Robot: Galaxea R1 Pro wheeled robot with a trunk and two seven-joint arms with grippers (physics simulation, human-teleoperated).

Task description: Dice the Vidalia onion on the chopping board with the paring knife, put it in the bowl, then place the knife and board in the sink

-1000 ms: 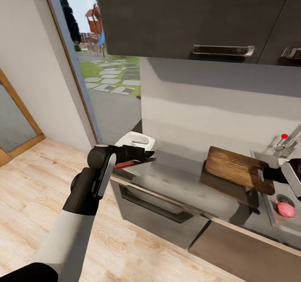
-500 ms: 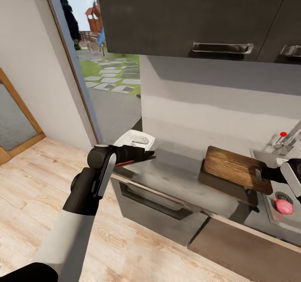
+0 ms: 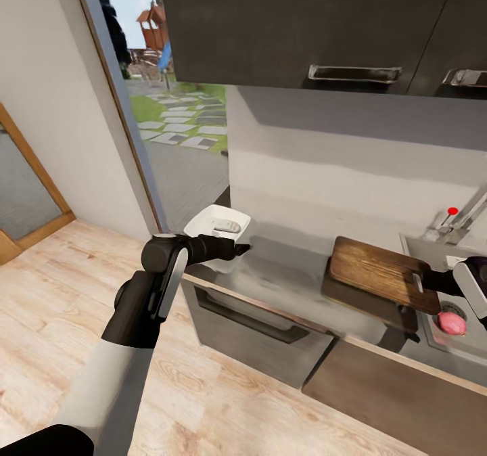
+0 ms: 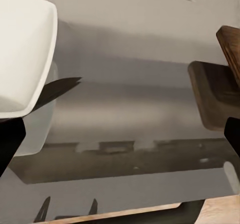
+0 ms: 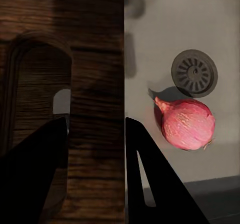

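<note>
grey countertop (image 3: 284,283), wood-plank floor (image 3: 54,287), door probably open.

Our left arm bends at the elbow and reaches forward, its dark left gripper (image 3: 238,247) held level with fingers spread wide in the left wrist view. Our right gripper (image 3: 421,283) extends inward from the view's right edge, its fingers (image 5: 150,179) clamped around the chopping board (image 3: 382,272).

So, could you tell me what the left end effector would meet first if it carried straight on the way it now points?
Probably bare countertop at first; the left end effector points at it between the bowl and the chopping board, though depth is unclear. The bowl sits just off to one side.
</note>
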